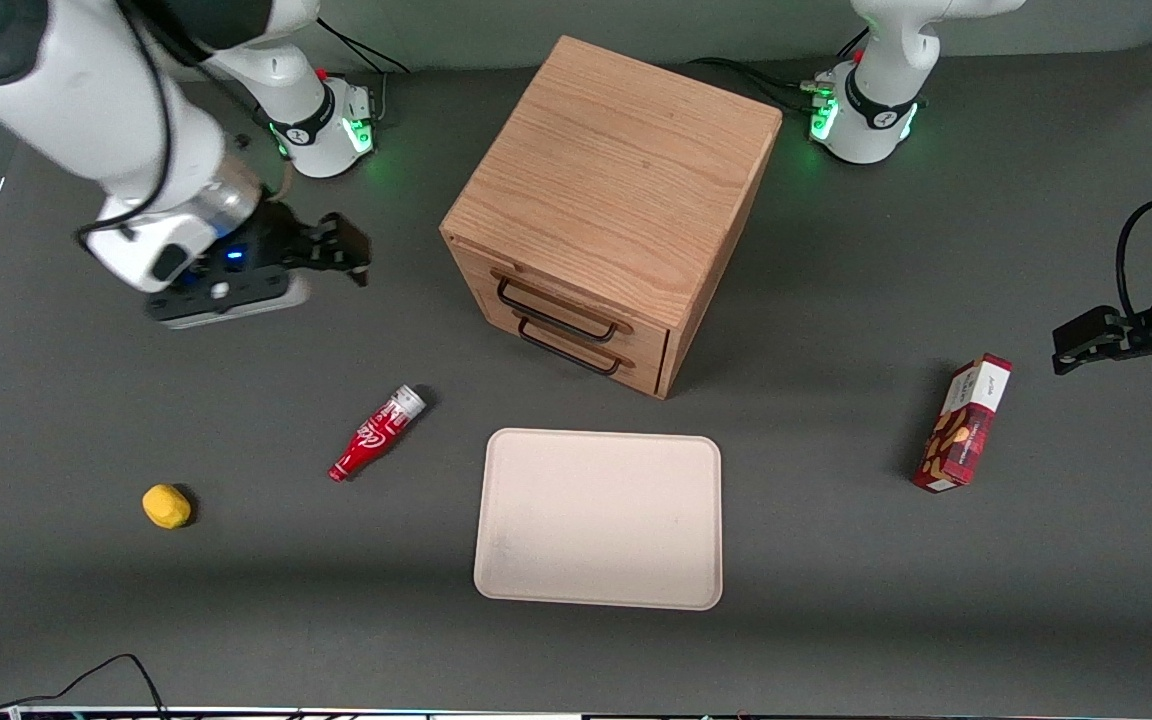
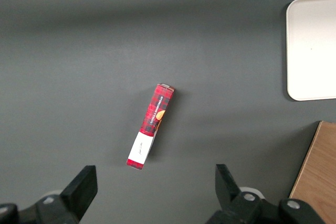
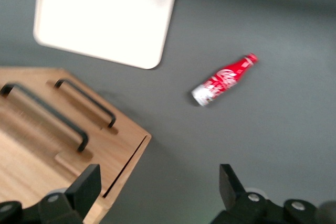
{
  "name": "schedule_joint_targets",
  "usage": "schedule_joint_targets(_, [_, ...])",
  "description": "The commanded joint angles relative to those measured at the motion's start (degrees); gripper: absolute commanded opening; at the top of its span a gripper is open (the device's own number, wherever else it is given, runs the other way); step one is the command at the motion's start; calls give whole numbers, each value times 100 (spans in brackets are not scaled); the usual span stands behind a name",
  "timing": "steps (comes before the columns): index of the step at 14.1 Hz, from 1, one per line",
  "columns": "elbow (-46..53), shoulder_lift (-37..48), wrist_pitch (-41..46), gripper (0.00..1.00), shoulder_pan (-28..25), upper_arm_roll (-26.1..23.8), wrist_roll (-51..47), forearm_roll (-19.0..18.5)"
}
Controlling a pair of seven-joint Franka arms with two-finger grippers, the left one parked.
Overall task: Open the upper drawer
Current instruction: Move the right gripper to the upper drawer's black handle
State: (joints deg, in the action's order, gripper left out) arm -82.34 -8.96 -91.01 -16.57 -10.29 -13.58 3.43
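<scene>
The wooden cabinet [image 1: 616, 170] stands mid-table with both drawers shut. The upper drawer [image 1: 481, 272] is the top one, with a thin black wire handle [image 1: 554, 308]; the lower drawer's handle [image 1: 571, 352] sits just beneath. My right gripper [image 1: 348, 252] hovers above the table, beside the cabinet toward the working arm's end, apart from it, open and empty. In the right wrist view the gripper [image 3: 157, 192] is open, with the upper drawer's handle [image 3: 44, 115] and the lower one [image 3: 86, 103] both in sight.
A red cola bottle [image 1: 376, 432] [image 3: 223, 80] lies on the table, nearer the front camera than my gripper. A yellow lump [image 1: 166, 506] lies nearer still. A cream tray [image 1: 599, 518] [image 3: 105, 14] lies in front of the cabinet. A red biscuit box [image 1: 964, 424] [image 2: 151, 125] lies toward the parked arm's end.
</scene>
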Motion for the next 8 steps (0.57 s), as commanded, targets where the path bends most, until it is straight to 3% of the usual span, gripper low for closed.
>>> schedule_joint_targets(1, [499, -448, 110, 100, -416, 28, 801, -97])
schedule_joint_targets(4, [597, -764, 22, 100, -532, 1, 2022, -36])
schedule_joint_targets(8, [588, -1072, -329, 100, -514, -166, 2842, 429])
